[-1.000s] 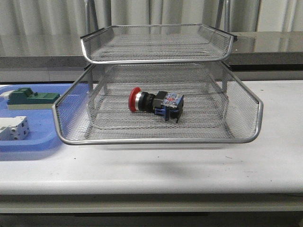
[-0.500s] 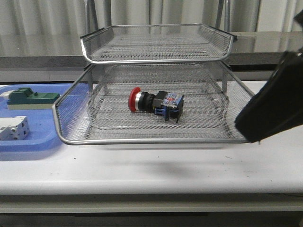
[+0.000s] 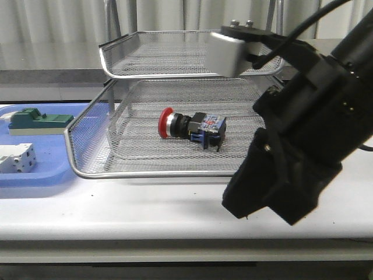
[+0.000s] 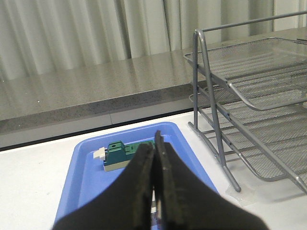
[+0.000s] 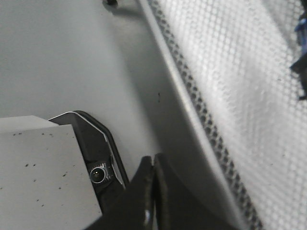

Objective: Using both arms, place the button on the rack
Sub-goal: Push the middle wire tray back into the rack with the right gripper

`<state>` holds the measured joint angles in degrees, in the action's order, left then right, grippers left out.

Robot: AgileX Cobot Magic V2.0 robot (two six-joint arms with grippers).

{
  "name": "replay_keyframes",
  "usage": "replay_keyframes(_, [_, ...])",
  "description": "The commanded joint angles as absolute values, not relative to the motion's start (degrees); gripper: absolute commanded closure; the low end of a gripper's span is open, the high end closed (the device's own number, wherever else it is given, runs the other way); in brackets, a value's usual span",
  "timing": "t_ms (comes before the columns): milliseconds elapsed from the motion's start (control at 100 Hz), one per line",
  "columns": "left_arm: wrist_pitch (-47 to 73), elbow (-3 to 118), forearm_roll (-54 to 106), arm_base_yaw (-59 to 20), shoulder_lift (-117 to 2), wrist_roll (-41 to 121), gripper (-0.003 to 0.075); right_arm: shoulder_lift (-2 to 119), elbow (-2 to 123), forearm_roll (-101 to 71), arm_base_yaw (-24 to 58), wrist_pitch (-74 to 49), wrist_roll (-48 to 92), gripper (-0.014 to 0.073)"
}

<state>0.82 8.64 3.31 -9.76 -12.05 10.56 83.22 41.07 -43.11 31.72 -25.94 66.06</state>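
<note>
The button [image 3: 189, 125], with its red cap to the left, lies on its side in the pulled-out lower tray of the rack [image 3: 192, 173]. My right gripper [image 3: 252, 211] is shut and empty, low over the table in front of that tray's right front corner. In the right wrist view its shut fingers [image 5: 154, 160] sit beside the tray's front rim [image 5: 192, 110]. My left gripper [image 4: 154, 143] is shut and empty above the blue tray [image 4: 86, 182], left of the rack's legs [image 4: 213, 120]. The left arm is out of the front view.
The blue tray [image 3: 35, 175] at the left holds a green block [image 3: 38, 121] and a white terminal block [image 3: 16, 158]. The rack's upper tray [image 3: 192, 74] overhangs the back of the lower one. The table's front edge runs close below the right gripper.
My right arm has swung in from the right and now fills the right foreground in front of the rack. The button has not moved.
</note>
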Motion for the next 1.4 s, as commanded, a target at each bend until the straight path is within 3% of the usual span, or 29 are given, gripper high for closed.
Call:
replay_keyframes(0, [-4.00,10.18,3.82,-9.57,-12.55,9.86,0.0740,83.29,43.88,-44.71,31.78,-21.74,66.65,0.0662])
replay_keyframes(370, [-4.00,10.18,3.82,-9.57,-12.55,9.86,0.0740,90.14,51.69,-44.42,29.65,-13.57,66.65,0.0662])
replay_keyframes(730, [-4.00,10.18,3.82,-9.57,-12.55,9.86,0.0740,95.71,60.16,-44.26,24.84,-14.63,66.65,0.0662])
replay_keyframes(920, [-4.00,10.18,3.82,-9.57,-12.55,9.86,0.0740,95.17,60.59,-44.36,24.84,-20.82,65.74,0.0659])
replay_keyframes(1180, [-4.00,10.18,3.82,-9.57,-12.55,9.86,0.0740,89.25,60.41,-41.10,24.84,-24.66,56.12,0.0654])
replay_keyframes(1390, [-4.00,10.18,3.82,-9.57,-12.55,9.86,0.0740,80.61,60.41,-26.65,22.09,-28.81,37.13,0.0654])
